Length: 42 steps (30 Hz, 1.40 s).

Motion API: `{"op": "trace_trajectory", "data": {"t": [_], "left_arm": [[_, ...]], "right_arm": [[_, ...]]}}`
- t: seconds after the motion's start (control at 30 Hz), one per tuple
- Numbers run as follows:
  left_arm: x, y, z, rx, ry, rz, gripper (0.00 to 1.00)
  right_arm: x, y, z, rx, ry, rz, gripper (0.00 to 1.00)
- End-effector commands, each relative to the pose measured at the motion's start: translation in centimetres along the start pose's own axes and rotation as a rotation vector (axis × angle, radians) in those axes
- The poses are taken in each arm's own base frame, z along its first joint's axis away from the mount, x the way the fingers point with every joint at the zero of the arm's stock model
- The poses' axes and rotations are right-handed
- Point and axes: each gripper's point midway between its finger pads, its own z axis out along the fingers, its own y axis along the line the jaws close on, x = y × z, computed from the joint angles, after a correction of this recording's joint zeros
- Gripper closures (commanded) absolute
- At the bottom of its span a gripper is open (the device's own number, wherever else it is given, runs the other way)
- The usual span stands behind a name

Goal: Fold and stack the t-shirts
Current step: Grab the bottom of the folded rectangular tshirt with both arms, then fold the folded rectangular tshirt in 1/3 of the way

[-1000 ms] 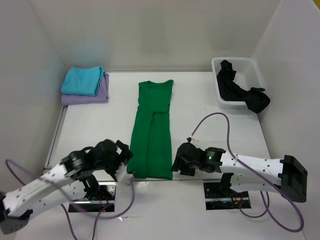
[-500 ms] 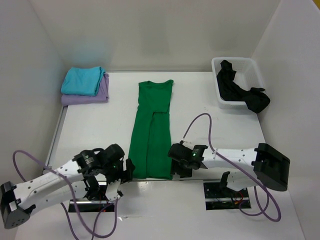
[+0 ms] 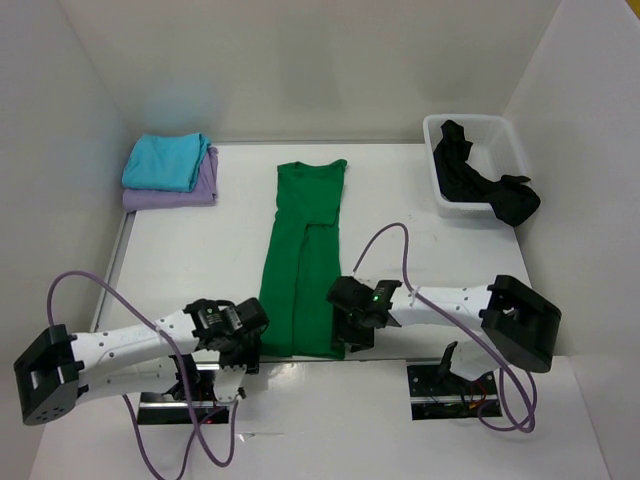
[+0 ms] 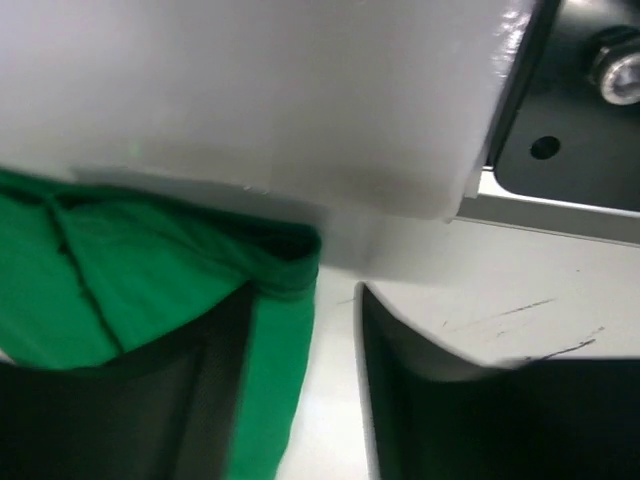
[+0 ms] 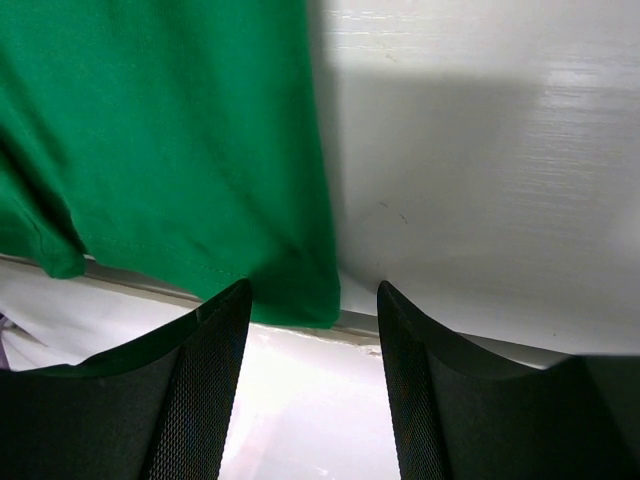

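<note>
T-shirts (image 3: 305,260) four, white bin (image 3: 470,120) one

No text, label, brand, number or sign is showing legibly in any of the three views.
</note>
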Motion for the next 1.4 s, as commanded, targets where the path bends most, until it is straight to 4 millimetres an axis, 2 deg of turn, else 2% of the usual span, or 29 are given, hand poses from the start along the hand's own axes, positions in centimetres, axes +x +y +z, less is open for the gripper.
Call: {"op": "trace_trajectory", "data": {"t": [0.0, 0.03, 0.2, 0.3, 0.43, 0.5, 0.53, 0.57, 0.67, 0.7, 0.77, 0.8, 0.83, 0.9, 1.0, 1.03, 1.07, 1.13, 1.17, 1.23, 1.27, 1.3, 1.37], "left_arm": [[-0.1, 0.0, 0.4, 0.049, -0.024, 0.063, 0.53], [-0.3, 0.2, 0.5, 0.051, -0.041, 0.06, 0.55], [0.3, 0.6, 1.5, 0.138, -0.078, 0.035, 0.39], [0.6, 1.1, 1.6, 0.149, -0.083, 0.033, 0.38], [0.2, 1.5, 1.9, 0.145, -0.116, 0.028, 0.53], [0.2, 1.5, 1.8, 0.145, -0.115, 0.019, 0.68], [0.2, 1.5, 1.8, 0.145, -0.115, 0.019, 0.81], [0.2, 1.5, 1.8, 0.145, -0.115, 0.019, 0.87], [0.2, 1.6, 1.9, 0.135, -0.117, -0.011, 0.97], [0.4, 1.9, 1.9, 0.121, -0.109, -0.021, 1.0], [0.5, 2.3, 2.0, 0.099, -0.104, -0.066, 1.0], [0.5, 2.6, 2.0, 0.084, -0.105, -0.095, 1.0], [0.8, 3.4, 1.8, 0.048, -0.097, -0.157, 1.0], [1.2, 4.8, 1.3, -0.009, -0.088, -0.233, 1.0], [2.6, 6.5, -0.1, -0.097, -0.085, -0.424, 1.0], [3.7, 6.3, -0.7, -0.117, -0.073, -0.521, 1.0], [4.4, 6.8, -1.3, -0.159, -0.068, -0.56, 1.0], [6.6, 8.4, -3.2, -0.268, -0.05, -0.642, 1.0], [8.1, 8.3, -4.1, -0.316, -0.048, -0.736, 1.0], [11.0, 9.8, -6.8, -0.437, -0.019, -0.803, 1.0], [12.1, 9.8, -7.0, -0.46, -0.023, -0.873, 1.0], [14.3, 9.8, -8.1, -0.526, -0.005, -0.926, 1.0], [17.2, 9.7, -9.2, -0.605, 0.021, -0.983, 1.0]], "right_arm": [[-0.5, -0.3, 1.0, 0.01, -0.004, -0.025, 0.41], [-0.5, -0.3, 1.0, 0.01, -0.004, -0.025, 0.41], [-0.7, -0.2, 1.2, 0.01, 0.004, -0.034, 0.41], [-0.7, -0.4, 1.4, 0.019, 0.007, -0.034, 0.41], [-0.2, -1.1, 1.7, 0.034, 0.024, -0.023, 0.41], [0.0, -1.1, 1.6, 0.022, 0.029, -0.024, 0.41], [0.2, -1.0, 1.6, 0.018, 0.039, -0.023, 0.41], [0.2, -1.0, 1.8, 0.02, 0.04, -0.023, 0.47], [0.5, -1.0, 2.4, 0.031, 0.067, -0.031, 0.67], [0.7, -1.2, 2.5, 0.035, 0.08, -0.042, 0.78], [1.1, -1.0, 2.6, 0.023, 0.106, -0.05, 0.87], [1.1, -1.0, 2.6, 0.023, 0.106, -0.05, 0.97], [1.2, -1.0, 2.4, 0.023, 0.106, -0.05, 1.0], [1.2, -0.9, 1.6, 0.02, 0.105, -0.05, 1.0], [-0.3, 0.7, -0.6, -0.013, 0.054, -0.071, 1.0], [-1.2, 0.9, -1.1, -0.017, 0.03, -0.067, 1.0], [-2.8, 1.9, -2.1, -0.042, -0.006, -0.069, 1.0], [-4.3, 2.1, -3.1, -0.048, -0.026, -0.07, 1.0], [-6.3, 2.4, -3.7, -0.067, -0.061, -0.068, 1.0], [-8.6, 2.2, -4.3, -0.066, -0.09, -0.056, 1.0], [-9.6, 2.0, -4.4, -0.064, -0.104, -0.053, 1.0], [-11.3, 1.4, -4.7, -0.067, -0.12, -0.051, 1.0], [-14.6, 1.9, -5.1, -0.091, -0.162, -0.04, 1.0]]}}
